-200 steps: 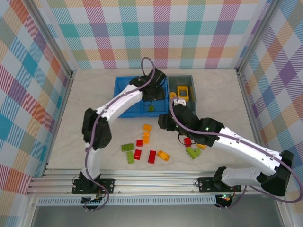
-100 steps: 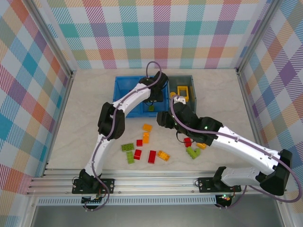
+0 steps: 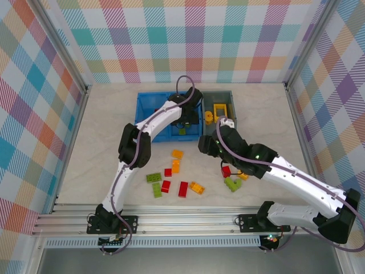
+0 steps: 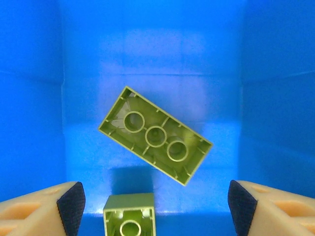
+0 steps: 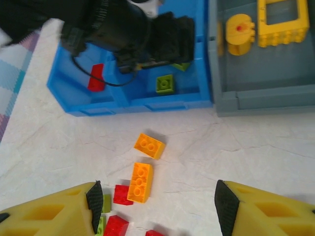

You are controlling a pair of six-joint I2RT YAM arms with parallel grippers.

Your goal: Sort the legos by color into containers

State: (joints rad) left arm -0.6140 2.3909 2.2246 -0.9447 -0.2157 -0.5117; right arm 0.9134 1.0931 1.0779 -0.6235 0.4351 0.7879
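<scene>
Left gripper point(image 4: 155, 202): jaws wide apart, nothing held between the pads. It is hung inside the right compartment of the blue bin point(image 3: 149, 101), which is set by the far edge of the tabletop point(image 3: 102, 142), about mid-width. Directly below, a lime brick point(image 4: 155, 142) is seen underside up, long axis skewed diagonally to the jaw line. Whether it is settled on the bin floor or in mid-air cannot be told. A smaller lime brick point(image 4: 129, 214) is lying nearer the wrist.

Right gripper point(image 5: 158, 209): also open and empty, held over the loose legos mid-tabletop. The long orange brick point(image 5: 140, 182) is found just ahead of it, slightly toward the left finger. Its long axis runs roughly square to the jaw line, so the narrow width would be spanned. It is not judged the likely next pick, with the right arm moving away to the right. A square orange brick point(image 5: 149, 145) is placed a bit farther on. Beyond that is the grey bin point(image 5: 275, 101), just beside the blue one, with a yellow frame point(image 5: 279, 19) and a round yellow piece point(image 5: 239, 33) already in it.

In the right wrist view, a red brick point(image 5: 96, 77) is made out in the blue bin's left compartment. In the top view, a mixed cluster point(image 3: 232, 178) is picked up beside the right forearm, along with more reds and limes point(image 3: 165, 186) toward the near edge.
</scene>
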